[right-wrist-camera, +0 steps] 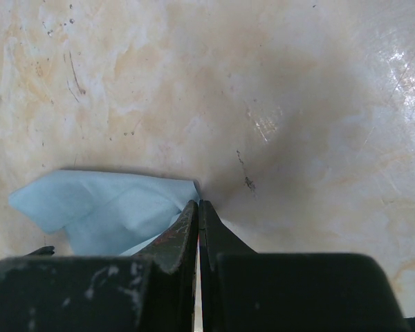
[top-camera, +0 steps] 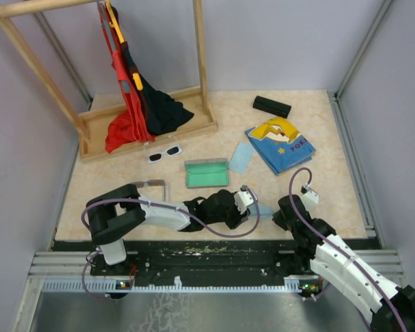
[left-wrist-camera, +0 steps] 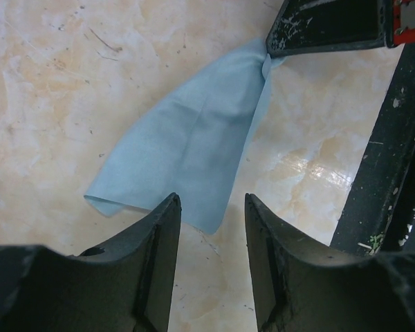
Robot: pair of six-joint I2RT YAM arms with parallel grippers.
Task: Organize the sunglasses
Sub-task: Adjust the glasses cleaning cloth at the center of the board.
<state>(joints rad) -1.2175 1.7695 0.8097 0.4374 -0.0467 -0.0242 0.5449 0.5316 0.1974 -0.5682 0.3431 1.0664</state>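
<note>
The white-framed sunglasses (top-camera: 164, 153) lie in front of the wooden rack. The thin wire-framed sunglasses (top-camera: 149, 185) lie near the left arm's elbow. Both grippers are away from them, at a light-blue cloth (left-wrist-camera: 187, 159) on the table's near middle. My right gripper (right-wrist-camera: 198, 203) is shut on one corner of that cloth (right-wrist-camera: 104, 204); its fingers (left-wrist-camera: 318, 28) show at the top of the left wrist view, pinching the cloth's tip. My left gripper (left-wrist-camera: 212, 204) stands open at the cloth's opposite edge, with a corner of the cloth between its fingers.
An open case with a green lining (top-camera: 206, 173) sits mid-table, with a second light-blue cloth (top-camera: 241, 158) to its right. A blue picture book (top-camera: 280, 144) and a black case (top-camera: 272, 106) lie at the back right. A wooden rack (top-camera: 152, 131) with hanging clothes fills the back left.
</note>
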